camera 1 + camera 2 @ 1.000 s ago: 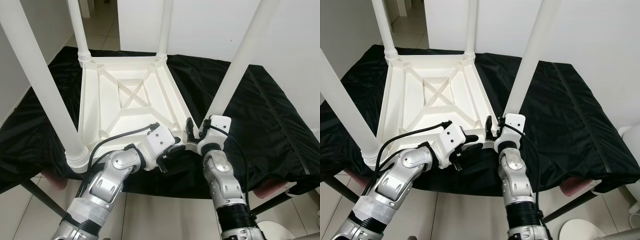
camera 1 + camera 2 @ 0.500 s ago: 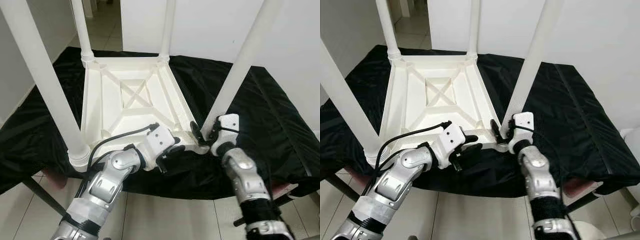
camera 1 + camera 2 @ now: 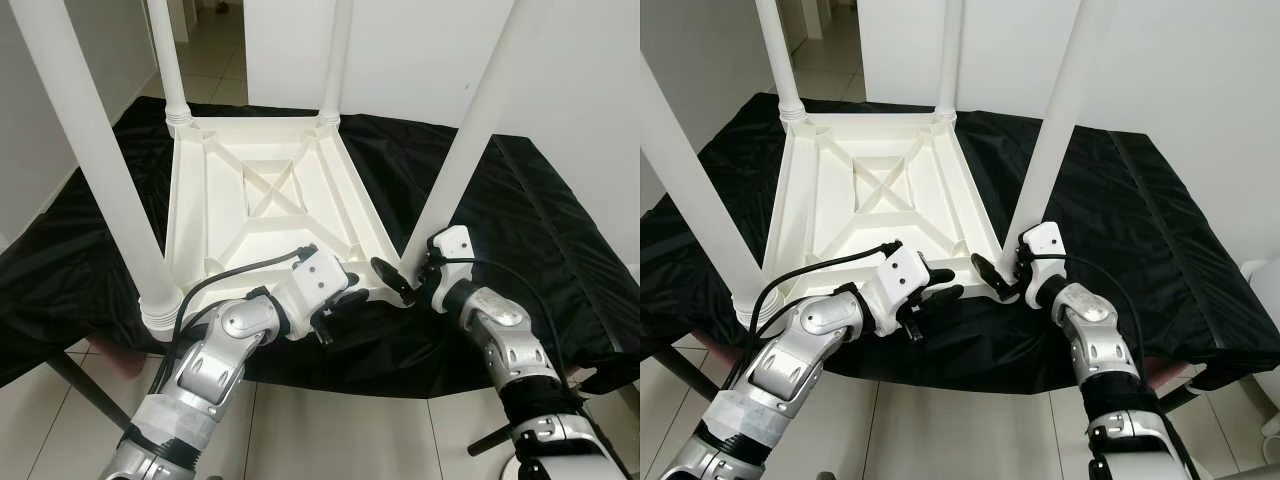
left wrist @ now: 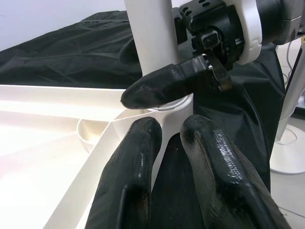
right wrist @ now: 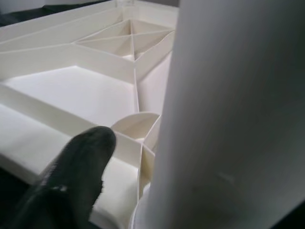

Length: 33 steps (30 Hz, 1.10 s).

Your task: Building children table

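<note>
A white plastic children's table (image 3: 260,215) lies upside down on a black cloth, with its legs pointing up. My left gripper (image 3: 338,308) is at the near rim by the right corner, partly open and empty just outside the rim wall (image 4: 164,143). My right gripper (image 3: 392,270) reaches in from the right at the foot of the near-right leg (image 3: 470,140). It is open: one finger (image 4: 162,86) lies along the leg's near side with a gap to the leg (image 5: 238,95), and the other is hidden behind it. The near-left leg (image 3: 100,150) and the far legs (image 3: 168,60) stand untouched.
The black cloth (image 3: 510,200) covers a wider work table and hangs over its near edge. White walls stand close behind and at the left, with tiled floor (image 3: 330,440) below. A white stand base (image 3: 1268,410) sits on the floor at the right.
My right arm has swung out to the right, and its gripper has turned around the foot of the near-right leg, now reaching in sideways. The left gripper has stayed by the rim.
</note>
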Available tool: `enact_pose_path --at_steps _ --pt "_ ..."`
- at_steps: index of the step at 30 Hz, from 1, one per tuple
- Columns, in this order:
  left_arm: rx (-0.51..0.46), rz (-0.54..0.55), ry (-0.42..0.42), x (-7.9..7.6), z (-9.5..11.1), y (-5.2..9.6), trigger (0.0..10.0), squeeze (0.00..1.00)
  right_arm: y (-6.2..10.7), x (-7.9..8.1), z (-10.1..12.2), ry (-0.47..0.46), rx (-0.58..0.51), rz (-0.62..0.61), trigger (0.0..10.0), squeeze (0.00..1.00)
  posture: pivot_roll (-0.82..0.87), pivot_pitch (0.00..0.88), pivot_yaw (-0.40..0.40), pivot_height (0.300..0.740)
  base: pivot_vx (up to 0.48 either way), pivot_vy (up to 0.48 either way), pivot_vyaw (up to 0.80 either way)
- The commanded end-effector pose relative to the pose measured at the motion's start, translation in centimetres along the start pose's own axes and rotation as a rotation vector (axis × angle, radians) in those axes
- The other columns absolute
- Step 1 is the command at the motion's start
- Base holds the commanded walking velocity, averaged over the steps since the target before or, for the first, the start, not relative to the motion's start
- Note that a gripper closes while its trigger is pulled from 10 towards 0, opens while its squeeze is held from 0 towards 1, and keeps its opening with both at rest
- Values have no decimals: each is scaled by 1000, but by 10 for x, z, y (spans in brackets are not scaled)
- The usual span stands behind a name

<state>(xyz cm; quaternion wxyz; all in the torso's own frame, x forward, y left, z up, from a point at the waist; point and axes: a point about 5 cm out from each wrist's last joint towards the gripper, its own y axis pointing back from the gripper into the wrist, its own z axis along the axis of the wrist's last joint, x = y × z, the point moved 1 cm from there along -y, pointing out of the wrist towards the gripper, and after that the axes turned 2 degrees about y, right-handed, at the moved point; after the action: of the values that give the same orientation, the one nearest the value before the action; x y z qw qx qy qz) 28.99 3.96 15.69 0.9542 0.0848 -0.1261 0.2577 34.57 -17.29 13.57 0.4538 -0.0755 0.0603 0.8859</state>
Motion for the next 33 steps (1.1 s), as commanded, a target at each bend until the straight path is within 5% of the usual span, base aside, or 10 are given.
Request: enact_pose_path --at_steps 1,2,3,13,14,15,24,33 --pt "-4 18 -3 1 1 -1 10000 0 0 0 -3 3 13 28 2863 0 64 2 -57 740 0 0 0" --pt "-4 18 -3 1 1 -1 10000 0 0 0 -3 3 13 28 2863 0 64 2 -57 740 0 0 0" --pt "-4 21 -2 1 1 0 10000 0 0 -1 -5 4 17 30 0 0 64 5 -58 740 0 0 0" --pt "0 30 6 2 0 1 10000 0 4 -3 -11 -35 19 28 0 0 62 19 -55 740 0 0 0" --pt "1 30 7 2 0 1 10000 0 4 -4 -12 -39 21 12 3804 0 56 26 -55 740 0 0 0" --pt "1 30 8 2 0 1 10000 0 4 -5 -12 -49 17 -7 10000 0 56 26 -55 740 0 0 0" --pt "0 31 12 2 0 1 10000 0 0 -8 -11 -103 14 -157 10000 0 46 37 -55 740 0 0 0" --pt "2 29 21 0 -1 2 10000 0 -4 -6 -3 -185 -9 -453 10000 0 43 47 -49 740 0 0 0"
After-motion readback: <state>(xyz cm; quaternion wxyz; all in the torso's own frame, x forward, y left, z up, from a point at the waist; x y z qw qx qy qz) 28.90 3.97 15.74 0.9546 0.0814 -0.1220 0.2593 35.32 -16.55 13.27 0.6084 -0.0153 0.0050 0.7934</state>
